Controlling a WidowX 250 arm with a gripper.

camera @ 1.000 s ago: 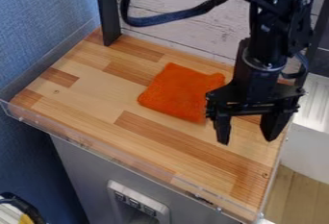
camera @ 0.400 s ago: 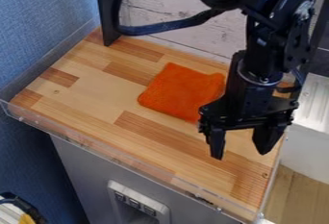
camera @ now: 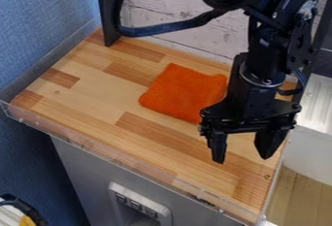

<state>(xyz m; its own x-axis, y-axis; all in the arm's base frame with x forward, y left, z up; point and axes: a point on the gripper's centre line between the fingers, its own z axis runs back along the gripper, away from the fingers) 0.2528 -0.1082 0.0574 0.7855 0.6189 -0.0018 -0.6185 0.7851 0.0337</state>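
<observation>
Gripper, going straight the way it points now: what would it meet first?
Most likely the bare wooden worktop below the gripper; the orange cloth looks off to the side of that line. Fingertip height is hard to judge from this angle.

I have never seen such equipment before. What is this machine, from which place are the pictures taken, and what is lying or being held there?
The machine is a black jointed robot arm. It enters at the top of the picture, and a thick black cable loops beside it. A fixed camera looks down at a slant on the work surface, a tabletop of light and darker brown wood strips. On it lies a flat orange cloth. At the arm's lower end is a black two-finger pincer, to the cloth's right as we look. Its fingers are apart with nothing held between them. I cannot tell whether their tips touch the wood.
</observation>
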